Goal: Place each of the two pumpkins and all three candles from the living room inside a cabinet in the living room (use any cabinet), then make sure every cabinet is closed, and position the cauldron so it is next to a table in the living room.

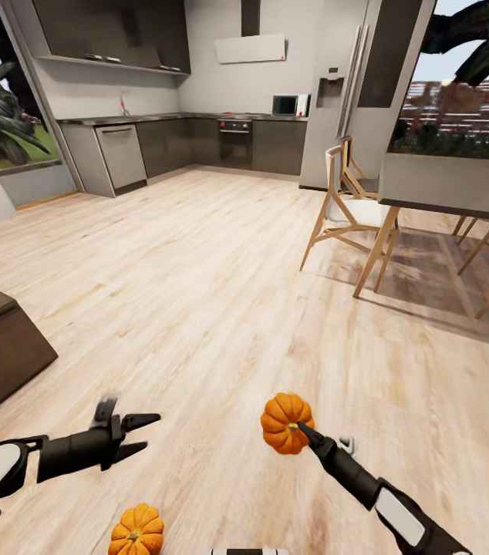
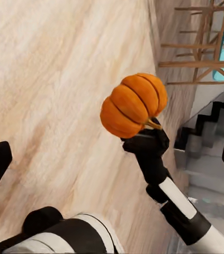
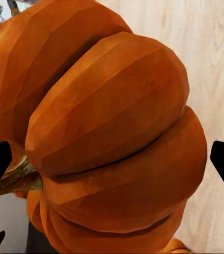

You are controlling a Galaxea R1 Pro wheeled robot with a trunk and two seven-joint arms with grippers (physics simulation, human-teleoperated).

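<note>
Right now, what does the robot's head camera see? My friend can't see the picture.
The right end effector holds an orange pumpkin above a light wood floor. The left end effector is open, a second pumpkin below it. Behind are a grey kitchen and a table with chairs.

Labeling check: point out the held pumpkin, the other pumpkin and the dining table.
held pumpkin point(image 1: 283, 422): head view, ribbed side facing the camera.
other pumpkin point(image 1: 136, 532): head view, top ribs near the stem.
dining table point(image 1: 445, 185): head view, bare grey tabletop.
</note>
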